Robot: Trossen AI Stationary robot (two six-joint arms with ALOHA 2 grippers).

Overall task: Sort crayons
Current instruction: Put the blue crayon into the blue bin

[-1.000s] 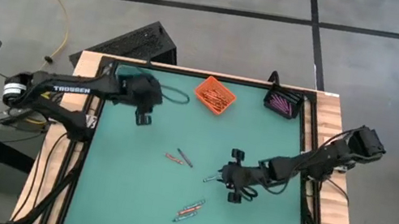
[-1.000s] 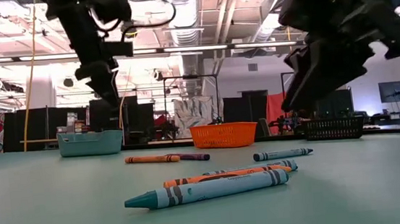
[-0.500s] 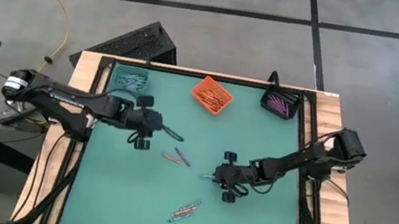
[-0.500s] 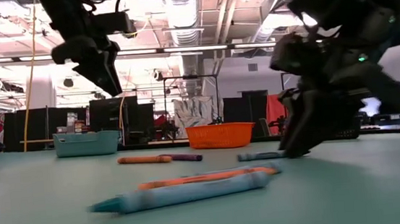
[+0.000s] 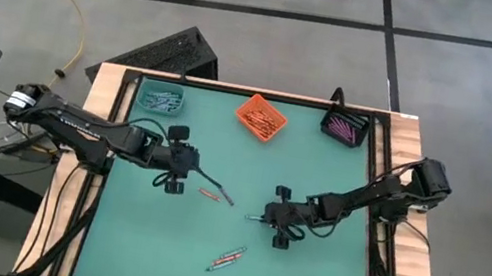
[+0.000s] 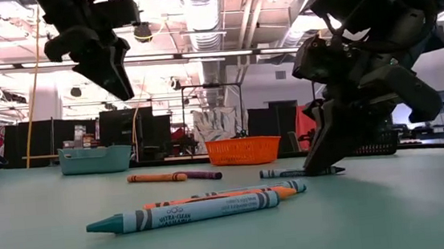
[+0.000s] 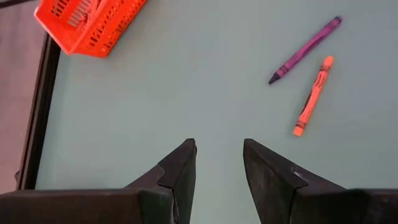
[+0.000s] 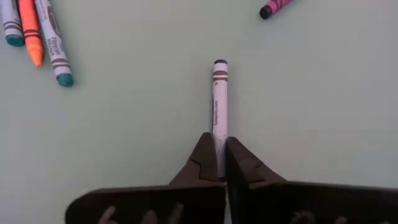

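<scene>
With a thin blue-grey wax crayon (image 8: 219, 106) at the tips of its two dark fingers, the right gripper (image 8: 221, 163) sits low on the green table (image 5: 146, 242); the left gripper (image 7: 219, 163) hovers with fingers apart, an orange crayon (image 7: 312, 96) and purple crayon (image 7: 305, 50) lying ahead, apparently untouched

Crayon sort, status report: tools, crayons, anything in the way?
Right tool shut by blue-grey crayon, at table level. Left tool open, empty, near orange crayon and purple crayon. Three more crayons loose near the front. Nothing in the way.
</scene>
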